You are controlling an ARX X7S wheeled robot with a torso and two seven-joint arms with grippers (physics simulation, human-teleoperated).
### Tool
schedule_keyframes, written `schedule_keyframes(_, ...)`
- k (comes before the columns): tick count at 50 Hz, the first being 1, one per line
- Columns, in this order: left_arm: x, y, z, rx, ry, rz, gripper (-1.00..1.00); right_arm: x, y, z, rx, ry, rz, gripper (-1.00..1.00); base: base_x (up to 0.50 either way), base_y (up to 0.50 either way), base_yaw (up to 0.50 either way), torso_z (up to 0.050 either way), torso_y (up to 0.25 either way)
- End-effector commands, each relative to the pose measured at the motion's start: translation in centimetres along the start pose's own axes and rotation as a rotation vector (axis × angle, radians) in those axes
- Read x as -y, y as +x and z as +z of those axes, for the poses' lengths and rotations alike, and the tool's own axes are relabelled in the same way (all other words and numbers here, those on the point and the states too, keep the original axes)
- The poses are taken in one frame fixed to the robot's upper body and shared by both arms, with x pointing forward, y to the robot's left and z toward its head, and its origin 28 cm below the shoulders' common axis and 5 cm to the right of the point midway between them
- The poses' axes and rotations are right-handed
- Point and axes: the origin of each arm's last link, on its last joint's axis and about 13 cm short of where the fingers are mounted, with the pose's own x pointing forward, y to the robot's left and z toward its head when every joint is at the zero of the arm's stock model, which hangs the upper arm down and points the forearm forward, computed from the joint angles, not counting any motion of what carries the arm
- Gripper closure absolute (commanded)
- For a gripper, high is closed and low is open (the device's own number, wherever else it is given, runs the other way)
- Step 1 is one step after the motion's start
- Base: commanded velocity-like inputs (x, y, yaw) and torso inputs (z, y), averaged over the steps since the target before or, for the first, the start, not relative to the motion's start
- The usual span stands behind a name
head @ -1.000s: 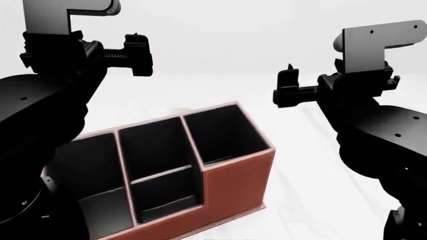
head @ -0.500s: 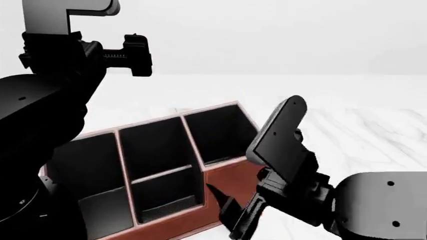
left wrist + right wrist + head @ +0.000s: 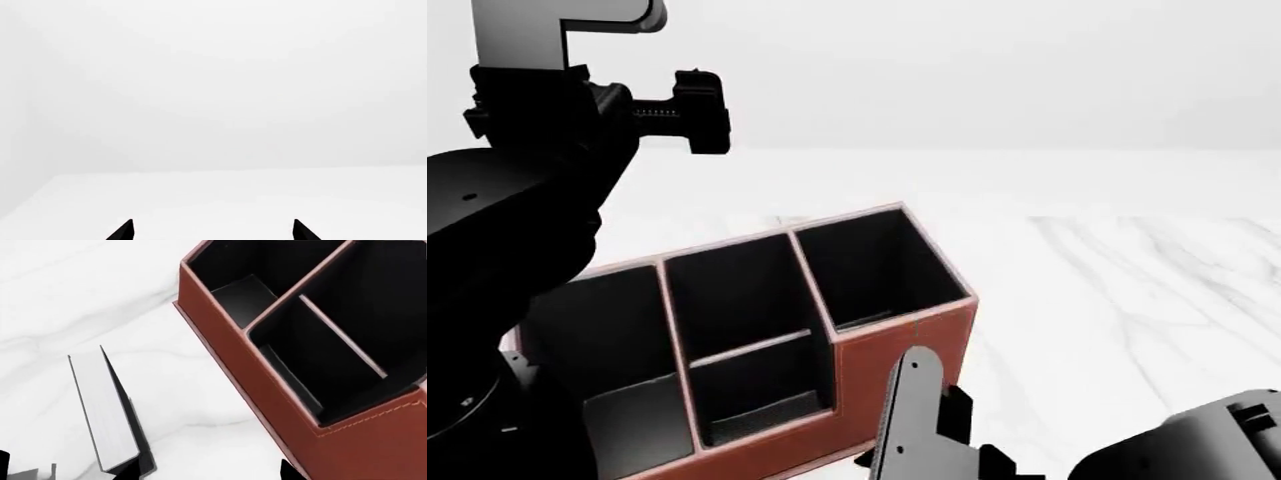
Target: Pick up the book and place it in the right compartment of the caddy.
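Note:
The reddish-brown caddy (image 3: 901, 365) with a black inside stands on the white marble table. Its right compartment (image 3: 874, 265) is empty. In the right wrist view the caddy (image 3: 253, 385) fills the right side. The book (image 3: 100, 410) stands on edge on the table beside it, apart from it, white page edge up. My right gripper (image 3: 210, 474) is open and empty, between book and caddy, one fingertip close to the book's black cover. The head view shows only its arm, low in front of the caddy, and hides the book. My left gripper (image 3: 707, 108) is raised at the upper left, open and empty; it also shows in the left wrist view (image 3: 213, 232).
The marble table (image 3: 1121, 290) stretches to the right of the caddy. My left arm's black body (image 3: 507, 250) covers the caddy's left end. The right arm's bracket (image 3: 910, 420) stands just before the caddy's tall front wall.
My right arm has swung down from its raised position at the upper right to low in front of the caddy. The left arm and the caddy have not moved.

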Motion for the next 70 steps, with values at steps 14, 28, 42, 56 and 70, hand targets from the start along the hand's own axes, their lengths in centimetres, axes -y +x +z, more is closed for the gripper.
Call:
schedule_keyframes(14,0.0,0.0,0.0,-0.007,0.012,0.007,-1.00,-0.8,2.8,0.8,-0.122,-0.052,0.165,-1.00,0.00,0.00,0.00,0.000,0.000)
schedule_keyframes(28,0.0,0.0,0.0,-0.007,0.016,0.010,-1.00,-1.2,5.4,2.3,-0.147,-0.114,0.282,-1.00,0.00,0.00,0.00,0.000,0.000)
schedule_keyframes(42,0.0,0.0,0.0,-0.007,0.016,0.010,-1.00,-1.2,5.4,2.3,-0.147,-0.114,0.282,-1.00,0.00,0.00,0.00,0.000,0.000)
schedule_keyframes(56,0.0,0.0,0.0,-0.015,0.024,0.011,-1.00,-1.3,9.3,0.7,-0.234,-0.088,0.386,-1.00,0.00,0.00,0.00,0.000,0.000)
schedule_keyframes(70,0.0,0.0,0.0,-0.018,0.025,0.011,-1.00,-1.1,11.5,-1.1,-0.294,-0.033,0.428,1.00,0.00,0.00,0.00,0.000,0.000)
